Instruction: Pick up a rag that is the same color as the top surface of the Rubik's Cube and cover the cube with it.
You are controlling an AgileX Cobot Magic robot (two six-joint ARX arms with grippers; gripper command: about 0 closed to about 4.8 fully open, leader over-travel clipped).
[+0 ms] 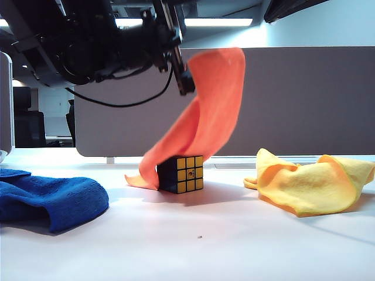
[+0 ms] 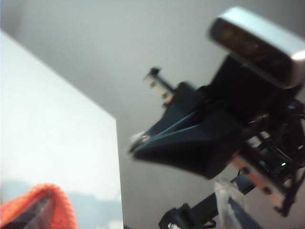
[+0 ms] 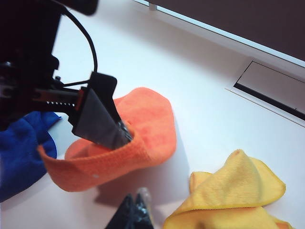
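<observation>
The left gripper hangs high in the upper centre of the exterior view, well above the table. Its jaws stand spread wide. The top edge of the rag lies against one finger and drapes from it; whether the finger still bears any of the cloth's weight cannot be told. The right wrist view shows the same finger inside the upper fold of the orange cloth, with no second finger pressing on the cloth from the other side.

The rag falls in a long curved band from the upper centre of the exterior view down to the table. Its lower end lies bunched on the table surface at the left of the Rubik's Cube, touching it. The cloth passes over the rear part of the cube; the cube's yellow front face and dark side face are uncovered.

The cube stands at the centre of the exterior view.

A blue towel lies at the lower left, apart from the cube. A yellow cloth lies crumpled at the right, also apart.

The right gripper shows only its dark fingertips at the lower edge of the right wrist view, above bare table near the yellow cloth. It is shut; nothing is seen in it.
</observation>
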